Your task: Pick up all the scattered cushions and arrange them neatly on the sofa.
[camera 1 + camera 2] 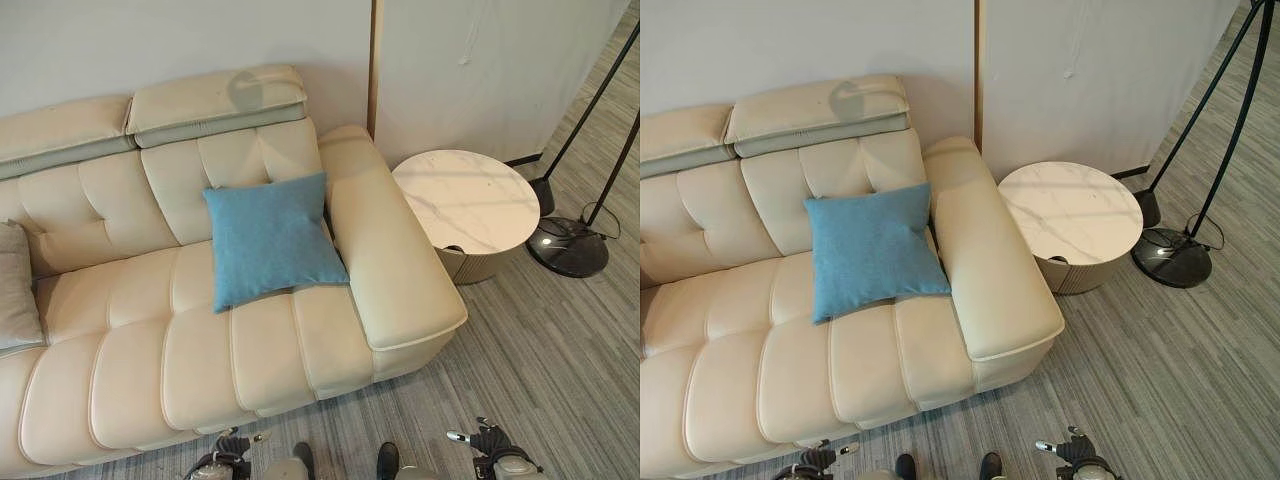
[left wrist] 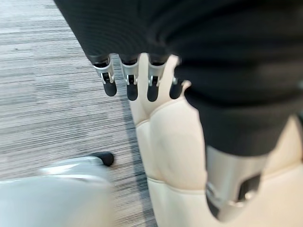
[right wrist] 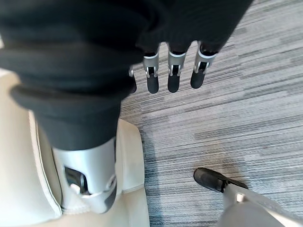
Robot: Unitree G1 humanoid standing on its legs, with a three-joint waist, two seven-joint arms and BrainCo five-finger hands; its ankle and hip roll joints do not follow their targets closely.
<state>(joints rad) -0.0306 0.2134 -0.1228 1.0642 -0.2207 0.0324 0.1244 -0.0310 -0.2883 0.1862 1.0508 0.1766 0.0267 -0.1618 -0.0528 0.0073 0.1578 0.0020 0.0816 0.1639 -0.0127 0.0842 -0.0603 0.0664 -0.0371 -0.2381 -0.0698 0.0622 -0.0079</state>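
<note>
On the cream leather sofa, by its right armrest: a blue cushion, propped upright against the tufted backrest, lower edge resting on the seat, one side touching the armrest's inner face. Further along the same seat, well apart from the blue cushion: a grey cushion, also leaning on the backrest, cut off by the picture's edge. Above the backrest, two padded headrests against the pale wall.

Just beside the armrest's outer side: a round side table with a pale marbled top, standing on grey striped carpet. Past the table, away from the sofa: the dark round base of a floor lamp, with thin black poles slanting up from it.

In front of the sofa's front edge, low over the carpet: left hand, fingers straight and relaxed, holding nothing, tips hanging next to the cream upholstery. Further along that front edge, toward the armrest end: right hand, fingers likewise straight and loose, empty, over bare carpet.
</note>
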